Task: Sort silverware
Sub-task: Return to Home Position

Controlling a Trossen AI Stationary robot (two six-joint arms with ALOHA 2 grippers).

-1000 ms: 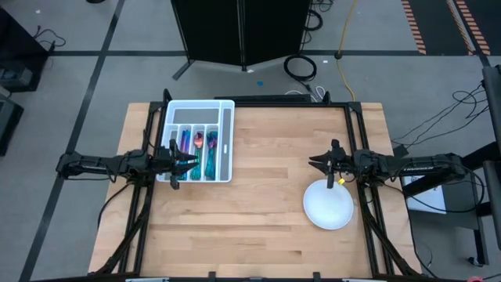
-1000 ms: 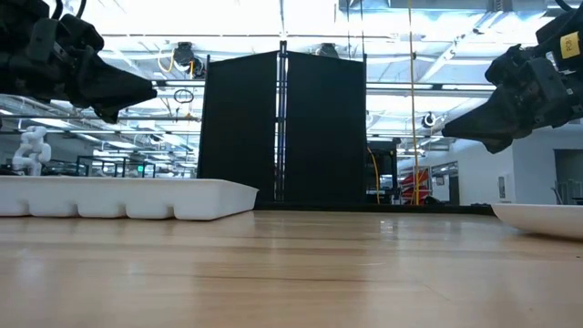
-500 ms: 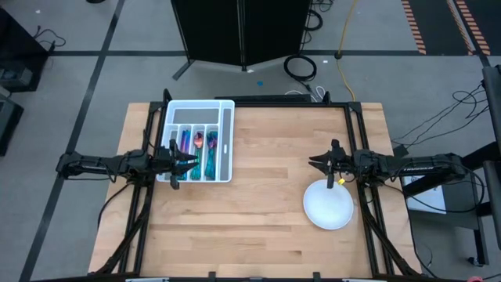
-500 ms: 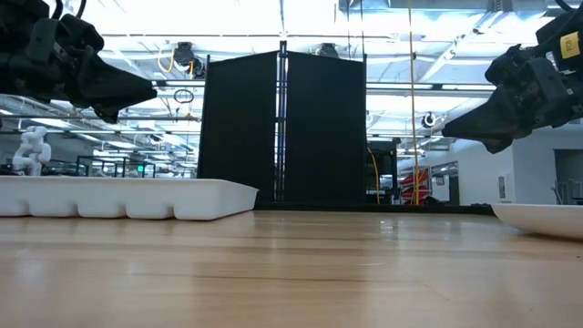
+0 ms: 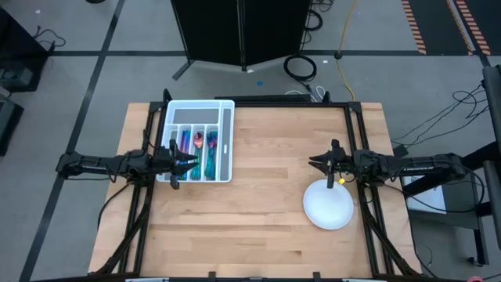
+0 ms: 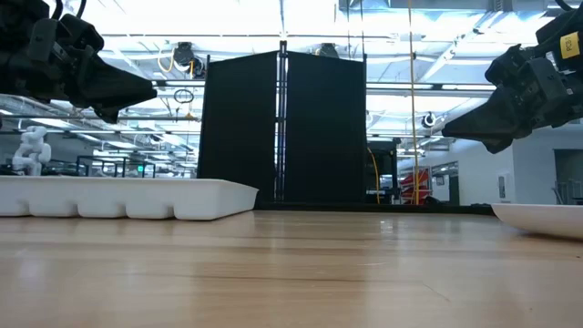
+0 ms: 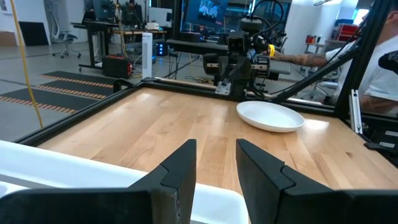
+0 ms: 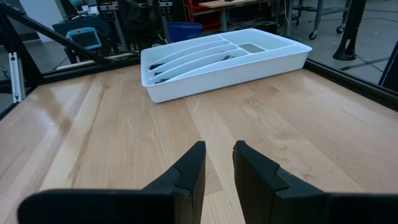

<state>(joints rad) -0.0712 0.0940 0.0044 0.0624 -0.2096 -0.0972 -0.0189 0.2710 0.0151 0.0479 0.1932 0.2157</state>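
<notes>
The left arm [image 5: 94,165] reaches in level from the table's left side. Its claw [image 5: 192,163] hangs raised over the left edge of the white tray [image 5: 196,104], with its fingers [image 7: 184,163] a narrow gap apart and nothing between them. The silverware [image 5: 199,147] lies in the tray's long slots. Its long axis runs with the slots, from the table's near edge toward the far edge. The handles point toward the near edge. The bare table [image 5: 266,188] stretches between the arms. The right claw [image 5: 314,162] faces the left one. It hangs above the wood just beside the far rim of the round plate [image 5: 329,210], slightly parted and empty. The right arm [image 5: 415,164] lies level behind its claw.
</notes>
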